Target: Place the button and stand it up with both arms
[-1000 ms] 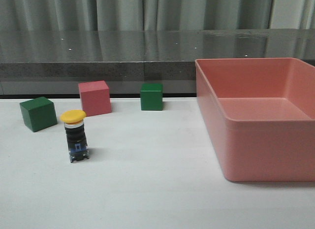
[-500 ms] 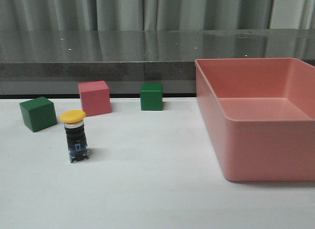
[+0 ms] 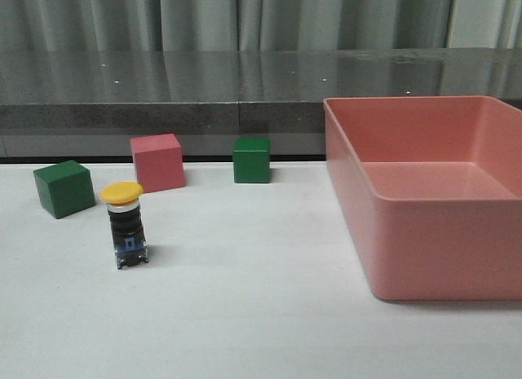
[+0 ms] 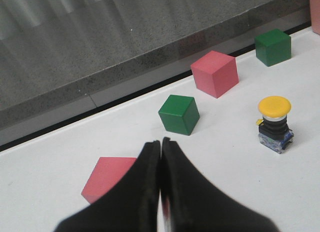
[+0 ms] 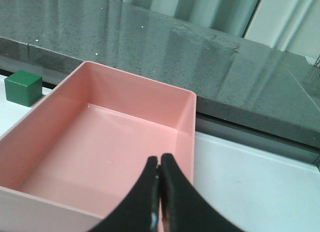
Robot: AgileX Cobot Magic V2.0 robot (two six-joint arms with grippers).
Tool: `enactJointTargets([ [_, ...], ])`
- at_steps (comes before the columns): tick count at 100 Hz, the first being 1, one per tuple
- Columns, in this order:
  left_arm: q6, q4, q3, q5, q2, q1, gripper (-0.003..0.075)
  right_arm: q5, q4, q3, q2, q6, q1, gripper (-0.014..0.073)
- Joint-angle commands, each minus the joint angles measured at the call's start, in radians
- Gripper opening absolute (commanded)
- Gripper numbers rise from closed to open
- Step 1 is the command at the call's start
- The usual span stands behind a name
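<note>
The button (image 3: 126, 226) stands upright on the white table, yellow cap on top, black body, blue-and-clear base down; the left wrist view shows the button (image 4: 274, 124) too. No arm appears in the front view. My left gripper (image 4: 160, 142) is shut with nothing in it, well away from the button, above a pink cube (image 4: 106, 177). Over the pink bin (image 5: 105, 147) hangs my right gripper (image 5: 159, 161), shut and holding nothing.
A green cube (image 3: 63, 187), a pink cube (image 3: 157, 161) and another green cube (image 3: 251, 159) sit behind the button. The large pink bin (image 3: 424, 232) fills the table's right side. A dark counter runs along the back.
</note>
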Motion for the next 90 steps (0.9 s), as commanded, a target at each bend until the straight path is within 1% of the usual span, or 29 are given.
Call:
enactJointTargets([
  [1,-0.155,0.11,-0.005,-0.094,-0.018,0.001,-0.0019,-0.074,0.004,-0.023,0.005,-0.003,-0.006,-0.0062],
  [4,-0.248,0.169,0.008,-0.103,-0.037,0.001,-0.0019,-0.074,0.004,-0.023,0.005,-0.003,-0.006,-0.0062],
  [9,-0.366,0.282,0.034,-0.115,-0.072,0.001,-0.0019,-0.074,0.004,-0.023,0.005,-0.003,-0.006,-0.0062],
  [11,-0.405,0.305,0.046,-0.121,-0.09,0.001,-0.0019,-0.074,0.004,-0.023,0.005,-0.003,-0.006,-0.0062],
  [14,-0.444,0.352,0.066,-0.132,-0.116,0.001,-0.0019,-0.074,0.004,-0.023,0.005,-0.003,-0.006,-0.0062],
  [18,-0.473,0.377,0.087,-0.151,-0.156,0.001,-0.0019,-0.074,0.004,-0.023,0.005,-0.003,-0.006,-0.0062],
  [26,-0.475,0.387,0.141,-0.18,-0.231,0.001,-0.0019,-0.074,0.004,-0.023,0.005,-0.003,-0.006,-0.0062],
  [38,-0.483,0.387,0.209,-0.182,-0.336,0.001,-0.0019,-0.074,0.004,-0.023,0.005,-0.003,-0.006,-0.0062],
  [43,-0.508,0.387,0.235,-0.184,-0.373,0.001,-0.0019,-0.074,0.004,-0.023,0.005,-0.003,-0.006,-0.0062],
  [52,-0.536,0.389,0.275,-0.233,-0.366,0.006,-0.0019,-0.075,0.004,-0.023,0.005,-0.003,-0.006,-0.0062],
  [66,-0.552,0.388,0.342,-0.384,-0.368,0.006,-0.0019,-0.075,0.004,-0.023,0.005,-0.003,-0.006,-0.0062],
  [90,-0.555,0.388,0.34,-0.371,-0.368,0.006,-0.0019,-0.075,0.004,-0.023,0.005,-0.003,-0.006,-0.0062],
])
